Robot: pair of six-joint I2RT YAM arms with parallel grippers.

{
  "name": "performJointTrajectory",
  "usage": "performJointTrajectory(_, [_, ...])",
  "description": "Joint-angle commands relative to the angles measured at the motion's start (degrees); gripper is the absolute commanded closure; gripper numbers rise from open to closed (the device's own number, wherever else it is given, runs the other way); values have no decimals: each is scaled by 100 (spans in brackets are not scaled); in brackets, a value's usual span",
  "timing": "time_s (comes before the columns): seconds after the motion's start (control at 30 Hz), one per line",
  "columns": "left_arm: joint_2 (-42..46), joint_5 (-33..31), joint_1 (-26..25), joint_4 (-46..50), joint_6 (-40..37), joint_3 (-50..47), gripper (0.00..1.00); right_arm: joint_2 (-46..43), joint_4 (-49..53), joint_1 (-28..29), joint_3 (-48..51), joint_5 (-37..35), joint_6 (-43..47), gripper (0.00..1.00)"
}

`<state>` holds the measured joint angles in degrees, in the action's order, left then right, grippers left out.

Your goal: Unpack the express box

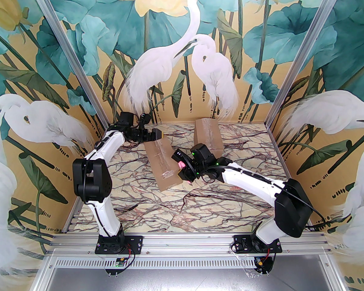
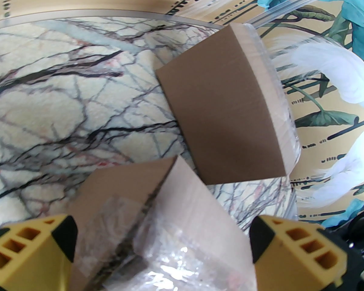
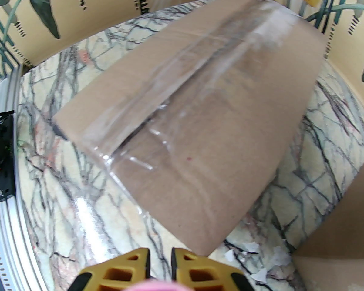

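**Flanked at both ends**

The express box (image 1: pixel 163 165) lies mid-frame, long axis near vertical. The left end effector (image 1: pixel 159 134) — fingers wide apart — is at its upper end; the right end effector (image 1: pixel 186 176), fingers nearly together, at its lower right.

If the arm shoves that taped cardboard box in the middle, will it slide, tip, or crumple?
Probably slides: the taped box lies flat and low on the smooth marble-look table, so tipping seems unlikely. Its cardboard faces look flat and undented, so likely stiff. The glossy tape may be slippery to grip.
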<state>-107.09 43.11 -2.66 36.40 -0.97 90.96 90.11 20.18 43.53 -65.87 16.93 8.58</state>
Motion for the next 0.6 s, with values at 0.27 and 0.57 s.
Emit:
performJointTrajectory(0.27, [1496,309,-139,-30,723,-1628,1,-27,-694,-228,64,-1718,-294,98])
performJointTrajectory(0.57, [2511,346,-139,-495,1245,-2725,1,-587,-454,-406,260,-1653,-154,97])
